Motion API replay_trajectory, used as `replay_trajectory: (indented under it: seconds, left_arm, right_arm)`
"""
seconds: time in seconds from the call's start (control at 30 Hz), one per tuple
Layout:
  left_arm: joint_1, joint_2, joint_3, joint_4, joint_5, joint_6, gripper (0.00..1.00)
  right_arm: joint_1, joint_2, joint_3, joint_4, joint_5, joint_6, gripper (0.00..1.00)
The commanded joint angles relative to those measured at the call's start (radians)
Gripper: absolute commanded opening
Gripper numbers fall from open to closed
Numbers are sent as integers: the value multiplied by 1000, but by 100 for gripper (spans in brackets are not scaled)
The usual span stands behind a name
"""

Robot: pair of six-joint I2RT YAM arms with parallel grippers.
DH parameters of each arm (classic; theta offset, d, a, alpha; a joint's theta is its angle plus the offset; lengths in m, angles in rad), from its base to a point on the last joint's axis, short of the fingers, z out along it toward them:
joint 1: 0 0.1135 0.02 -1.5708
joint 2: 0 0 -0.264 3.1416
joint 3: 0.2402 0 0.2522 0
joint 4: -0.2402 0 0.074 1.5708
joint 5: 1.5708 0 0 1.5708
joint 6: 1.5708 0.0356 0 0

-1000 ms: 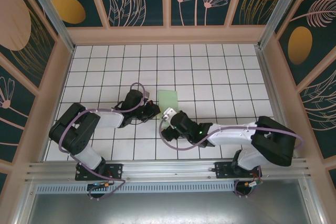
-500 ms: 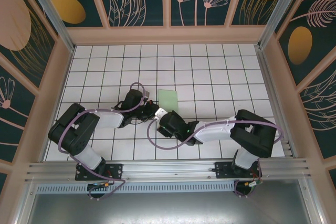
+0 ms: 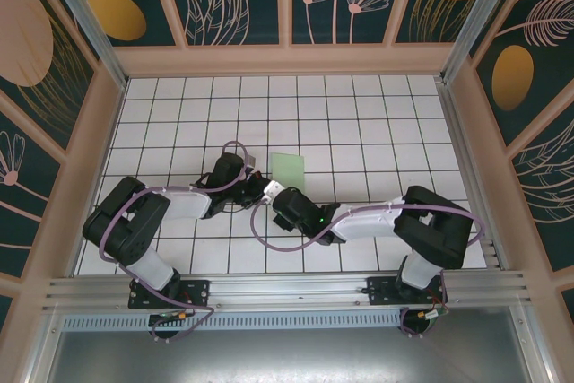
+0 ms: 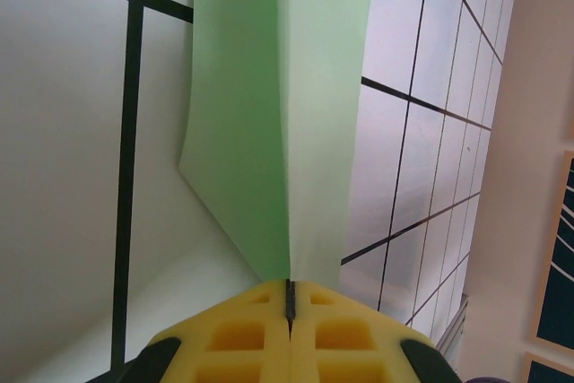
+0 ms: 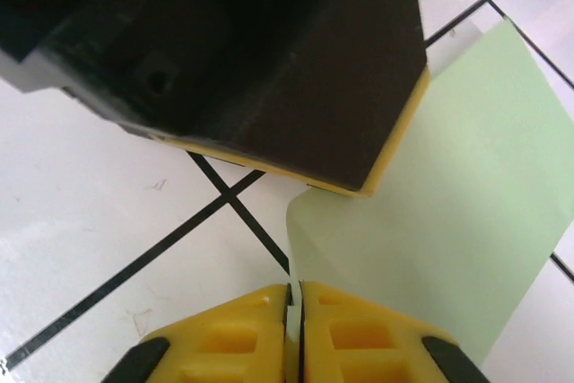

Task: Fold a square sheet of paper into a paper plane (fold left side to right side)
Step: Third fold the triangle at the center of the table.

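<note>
Your left hand (image 4: 289, 289) is clenched on the near end of the square sheet of paper (image 4: 269, 114), whose long axis runs straight ahead of its fingertips. Your right hand (image 5: 294, 291), also clenched, seems to pinch a corner just beside it. Uneven pulling could tear the sheet or skew the crease.

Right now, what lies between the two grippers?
In the right wrist view, a corner of the green paper, over white tile, spans from the left gripper to the right gripper.

No legible text or labels
</note>
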Motion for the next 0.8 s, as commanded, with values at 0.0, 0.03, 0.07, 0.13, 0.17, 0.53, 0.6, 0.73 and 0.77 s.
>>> replay_trajectory:
  seconds: [0.0, 0.03, 0.07, 0.13, 0.17, 0.53, 0.6, 0.73, 0.77]
  left_arm:
    - [-6, -9, 3, -31, -6, 25, 2]
    - [-6, -12, 7, -48, -15, 35, 6]
    - [-5, -18, 14, -73, -25, 50, 11]
    - [-5, -31, 25, -106, -38, 81, 20]
    - [-3, -40, 34, -130, -45, 100, 25]
    - [72, -164, 151, -347, -118, 278, 45]
    - [72, -128, 218, -369, -105, 326, 40]
    - [71, -3, 331, -344, -10, 388, 29]
    - [70, 35, 362, -338, 18, 399, 28]
  right_arm:
    - [-15, -41, 13, 1, -51, 7, 3]
    - [-20, -44, 10, -1, -66, 12, 0]
    - [-28, -50, 5, -5, -86, 19, 0]
    - [-44, -59, -2, -11, -127, 30, 0]
    - [-53, -62, -6, -13, -144, 37, 0]
    - [-115, -81, -40, -3, -258, 73, 0]
    - [-118, -77, -41, -3, -264, 78, 0]
    - [-125, -68, -40, 3, -277, 89, 0]
    - [-127, -65, -39, 2, -280, 92, 0]
